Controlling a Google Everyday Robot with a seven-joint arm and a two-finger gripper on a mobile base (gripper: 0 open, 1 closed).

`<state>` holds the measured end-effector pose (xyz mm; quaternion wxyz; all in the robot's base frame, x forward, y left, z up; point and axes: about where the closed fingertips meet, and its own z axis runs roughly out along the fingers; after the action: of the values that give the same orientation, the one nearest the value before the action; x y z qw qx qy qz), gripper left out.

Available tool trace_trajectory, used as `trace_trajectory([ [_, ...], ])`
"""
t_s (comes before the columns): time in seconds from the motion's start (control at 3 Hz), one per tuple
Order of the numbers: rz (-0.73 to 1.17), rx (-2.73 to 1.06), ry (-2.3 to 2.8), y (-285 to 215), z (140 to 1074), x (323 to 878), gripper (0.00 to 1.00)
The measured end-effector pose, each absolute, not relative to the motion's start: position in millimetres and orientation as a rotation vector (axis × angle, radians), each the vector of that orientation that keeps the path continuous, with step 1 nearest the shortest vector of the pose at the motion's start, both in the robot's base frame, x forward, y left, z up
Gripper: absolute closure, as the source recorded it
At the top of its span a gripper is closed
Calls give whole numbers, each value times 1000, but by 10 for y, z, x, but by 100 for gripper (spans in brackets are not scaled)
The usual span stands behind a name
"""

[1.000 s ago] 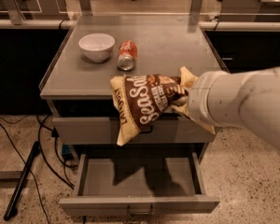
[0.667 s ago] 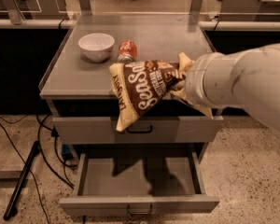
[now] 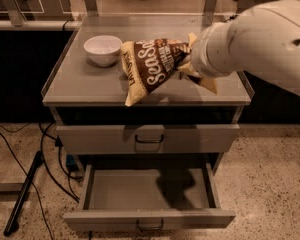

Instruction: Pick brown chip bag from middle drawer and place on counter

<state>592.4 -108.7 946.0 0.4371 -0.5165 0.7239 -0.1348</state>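
The brown chip bag (image 3: pixel 151 68), dark brown and cream with white "Sea Salt" lettering, hangs tilted just above the counter (image 3: pixel 90 84), over its middle front. My gripper (image 3: pixel 188 67) is shut on the bag's right end; the thick white arm covers most of it. The arm comes in from the right, above the counter. The middle drawer (image 3: pixel 115 190) is pulled out below, and its grey tray interior holds nothing. The bag's lower left corner hangs near the counter's front edge.
A white bowl (image 3: pixel 104 49) stands on the counter at the back left, close to the bag. The drawer above the open one (image 3: pixel 150 138) is shut, with a dark loop handle. Cables and a black pole (image 3: pixel 25 194) lie on the floor at the left.
The arm has lifted the bag from in front of the cabinet face up and back over the counter. The bag now hides the orange can that showed beside the bowl.
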Motion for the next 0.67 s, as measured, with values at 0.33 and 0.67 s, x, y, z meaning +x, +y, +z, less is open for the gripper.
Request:
trace_trajectory([
  [0.33, -307, -1251, 1824, -1111, 9489, 6375, 100],
  [0.67, -282, -1230, 1845, -1130, 9482, 6603, 100],
])
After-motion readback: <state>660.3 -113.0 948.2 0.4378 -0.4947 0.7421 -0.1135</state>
